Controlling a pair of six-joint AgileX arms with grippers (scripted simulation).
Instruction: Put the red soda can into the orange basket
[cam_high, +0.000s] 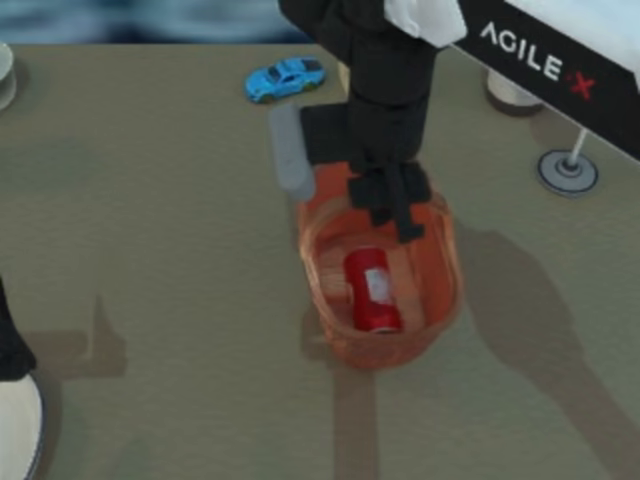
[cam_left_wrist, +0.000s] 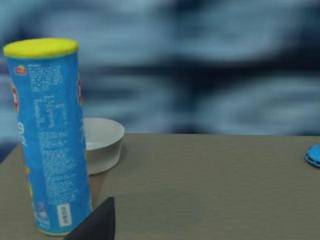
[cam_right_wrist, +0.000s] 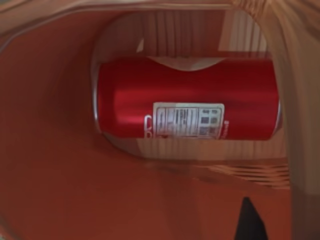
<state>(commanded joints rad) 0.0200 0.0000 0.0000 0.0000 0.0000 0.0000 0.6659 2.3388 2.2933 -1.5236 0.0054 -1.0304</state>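
Inside one orange basket, one red soda can

The right arm is blocky and black, its black upper link lettered AGILE X; its black hand has squared, stepped fingers.

Surface: an olive table.
Resting on it: orange basket, blue toy car, chip tube, white bowl.
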